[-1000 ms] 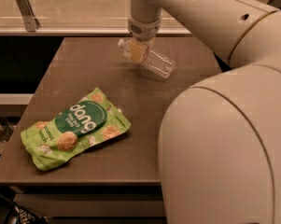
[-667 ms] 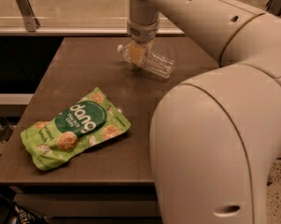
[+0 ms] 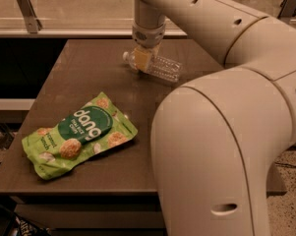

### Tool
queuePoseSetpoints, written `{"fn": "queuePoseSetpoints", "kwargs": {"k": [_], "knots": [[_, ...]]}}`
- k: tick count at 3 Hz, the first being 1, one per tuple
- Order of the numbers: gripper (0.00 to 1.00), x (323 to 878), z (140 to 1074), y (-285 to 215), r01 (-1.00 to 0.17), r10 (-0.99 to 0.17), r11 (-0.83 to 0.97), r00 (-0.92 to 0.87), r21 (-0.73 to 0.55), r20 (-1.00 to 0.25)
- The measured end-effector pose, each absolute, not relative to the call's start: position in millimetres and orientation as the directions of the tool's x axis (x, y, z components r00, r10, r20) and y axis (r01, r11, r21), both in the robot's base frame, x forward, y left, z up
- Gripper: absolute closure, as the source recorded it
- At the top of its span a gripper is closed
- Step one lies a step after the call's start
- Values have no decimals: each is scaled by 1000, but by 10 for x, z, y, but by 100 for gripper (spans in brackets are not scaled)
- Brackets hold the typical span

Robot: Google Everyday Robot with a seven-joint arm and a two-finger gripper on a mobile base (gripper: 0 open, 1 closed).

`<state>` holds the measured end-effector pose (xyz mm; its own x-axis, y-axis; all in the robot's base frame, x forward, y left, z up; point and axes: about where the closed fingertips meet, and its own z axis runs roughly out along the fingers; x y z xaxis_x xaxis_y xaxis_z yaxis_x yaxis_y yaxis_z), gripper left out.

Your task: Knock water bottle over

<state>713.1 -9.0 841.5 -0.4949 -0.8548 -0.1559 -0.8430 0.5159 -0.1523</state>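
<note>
Since the water bottle (image 3: 165, 69) lies flat on its side on the dark brown surface (image 3: 83, 70), the task looks as good as done: no part of the bottle stands upright, and its ribbed body rests along the top at the far middle of the surface. What seems left, at most, is for the arm to lift clear.

The end effector (image 3: 143, 62) hangs straight down from the wrist over the bottle's neck end, its yellowish tip right at the bottle. It hides the stretch between cap and body. Whether it is spread, pressed together or pinching the bottle cannot be told from this view, nor whether it truly touches the plastic.

The bottle's long axis runs about level with the surface, slanting from far left to near right in the view. Its white cap (image 3: 126, 56) points left and slightly away from the camera, just past the end effector, while the base points right, toward the robot's large pale arm (image 3: 221, 146).

A green "dang" snack bag (image 3: 81, 134) lies flat nearer the front left of the surface, well apart from the bottle.
</note>
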Motion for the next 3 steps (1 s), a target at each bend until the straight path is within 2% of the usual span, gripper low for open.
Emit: {"fn": "queuePoseSetpoints", "kwargs": {"k": [3], "knots": [[12,7139,8377,-80,-844,-856,515,-494,-150,-153]]}}
